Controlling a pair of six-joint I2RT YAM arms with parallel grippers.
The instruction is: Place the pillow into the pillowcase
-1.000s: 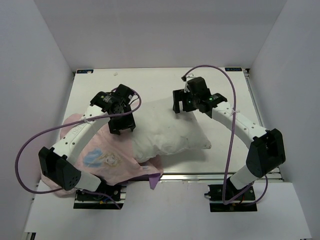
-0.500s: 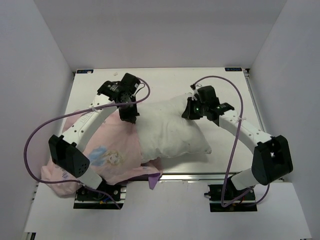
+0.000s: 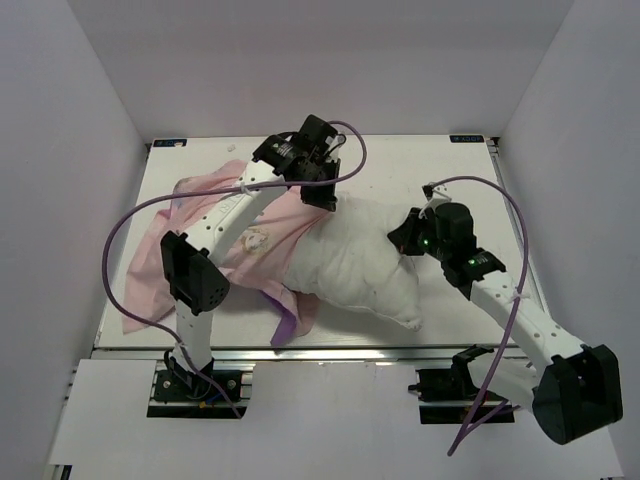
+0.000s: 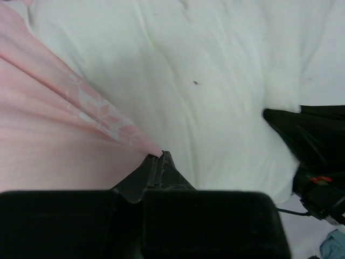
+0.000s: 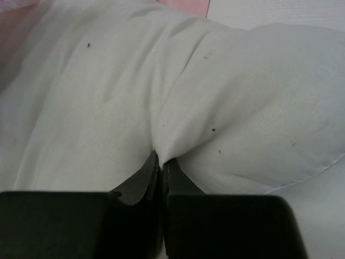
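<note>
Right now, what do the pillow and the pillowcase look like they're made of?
The pillow: matte white fabric, probably cotton, over soft stuffing; it puckers where pinched. The pillowcase: thin, smooth pink cloth, maybe polyester; it drapes in sharp folds.

No legible text anywhere (corner stickers [image 3: 466, 139] too small)

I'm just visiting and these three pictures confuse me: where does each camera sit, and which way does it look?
Top external: fixed above and behind the arms, looking down on the white table; both arms show, bases nearest.
Left wrist: on the left wrist, looking along the shut left gripper pinching the thin pink-and-purple fabric pillowcase beside the plump white fabric pillow.
Right wrist: on the right wrist, looking along the right gripper, shut on a pillow fold.
Shared: all three show the pillow.
</note>
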